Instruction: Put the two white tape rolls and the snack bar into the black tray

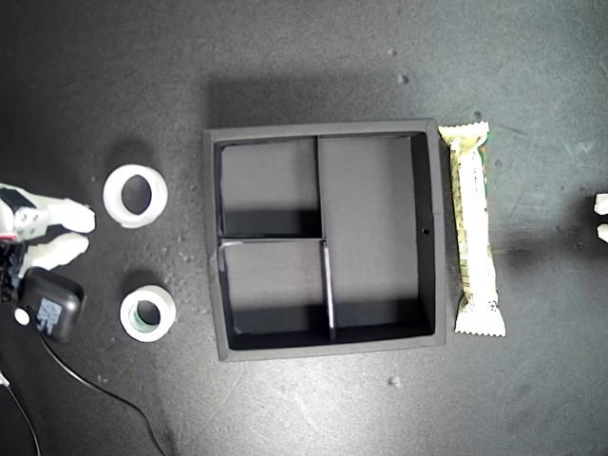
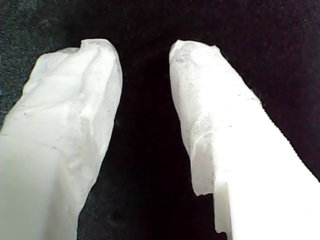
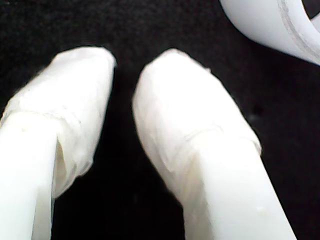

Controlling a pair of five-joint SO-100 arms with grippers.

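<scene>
The black tray (image 1: 323,240), one matte plastic square with raised walls, sits at the exterior view's centre: two small compartments and one long one, all bare. Snack bar (image 1: 473,229), one count: long, cream and pale green wrapper, zigzag crimped ends, lying just beside the tray's wall at 3 o'clock. Tape rolls, two counts, both flat on the dark speckled table (image 1: 304,57): the wider white roll (image 1: 135,196) at 9 o'clock from the tray, the smaller roll with greenish core (image 1: 147,314) at 8 o'clock.

My second gripper (image 1: 87,234), fingers wrapped in white tape, stands near the wider roll, jaws apart with nothing between. My first gripper (image 2: 144,55) likewise has wrapped fingers, parted over bare table.
</scene>
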